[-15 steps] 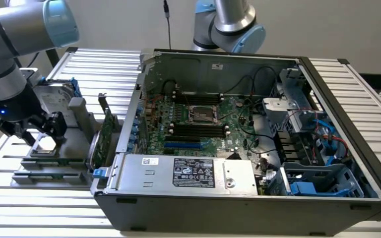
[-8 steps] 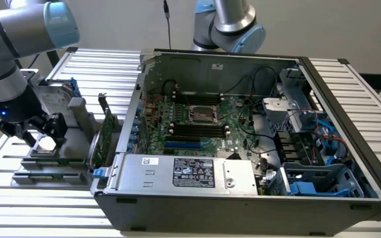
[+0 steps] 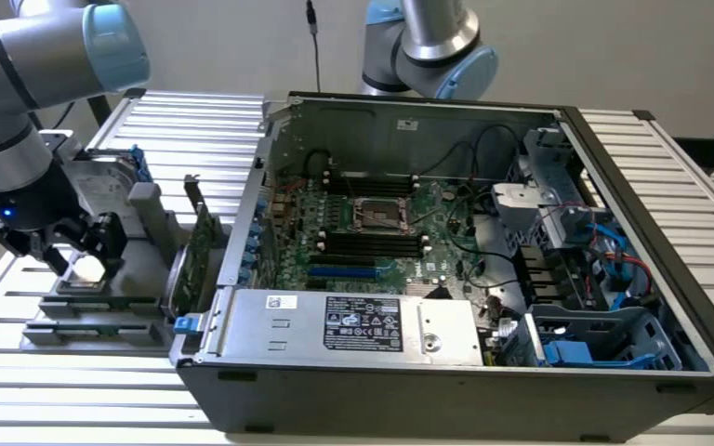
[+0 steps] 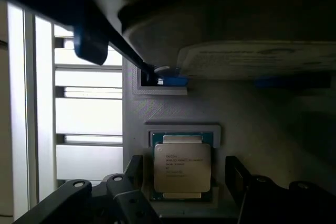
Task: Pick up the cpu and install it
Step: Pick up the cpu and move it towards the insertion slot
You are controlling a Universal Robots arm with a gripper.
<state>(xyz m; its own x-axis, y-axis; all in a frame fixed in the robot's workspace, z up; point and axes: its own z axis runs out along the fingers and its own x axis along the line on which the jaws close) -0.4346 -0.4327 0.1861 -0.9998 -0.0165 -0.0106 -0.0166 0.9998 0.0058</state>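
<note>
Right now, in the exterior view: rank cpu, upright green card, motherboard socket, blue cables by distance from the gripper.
1. cpu: between the open gripper's fingers, outside the case.
2. upright green card: beside the case wall, exterior view's left.
3. motherboard socket: middle of the case.
4. blue cables: inside the case, exterior view's right.

The cpu (image 4: 182,167) is seen as a small, flat, square chip. Its silver-grey metal top is printed with a few lines of fine dark text, and a narrow green board edge is shown around the lid. It is laid flat, lid upward, in a shallow recess of a grey holder (image 4: 184,128), closely framed by the recess's raised rim. In the exterior view it is found far to the exterior view's left.
</note>
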